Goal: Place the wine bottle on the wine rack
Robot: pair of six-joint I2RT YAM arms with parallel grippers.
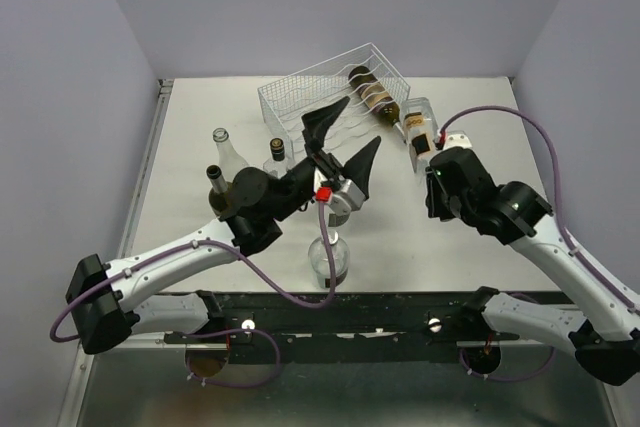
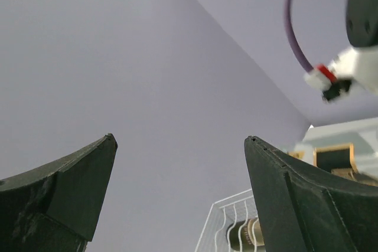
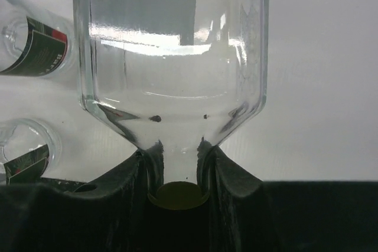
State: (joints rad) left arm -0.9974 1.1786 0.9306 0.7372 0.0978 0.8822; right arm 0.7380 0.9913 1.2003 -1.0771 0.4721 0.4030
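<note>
The white wire wine rack [image 1: 300, 92] stands at the back middle of the table, with a dark bottle [image 1: 372, 95] lying in its right side. My right gripper [image 1: 436, 169] is shut on the neck of a clear labelled wine bottle [image 1: 421, 132], which lies tilted just right of the rack's right end. In the right wrist view the clear bottle [image 3: 171, 45] fills the frame, its neck clamped in the gripper [image 3: 177, 160]. My left gripper [image 1: 345, 142] is open and empty, raised in front of the rack. The left wrist view shows its gripper [image 2: 180, 140] apart, with the rack's corner [image 2: 227, 219] below.
Bottles stand left of the rack: a clear one [image 1: 222, 142], a dark capped one [image 1: 275, 152] and a dark one [image 1: 216, 182]. A clear bottle [image 1: 328, 252] stands at the front middle, under the left arm. Two labelled bottles [image 3: 35, 45] [image 3: 23, 151] show left in the right wrist view.
</note>
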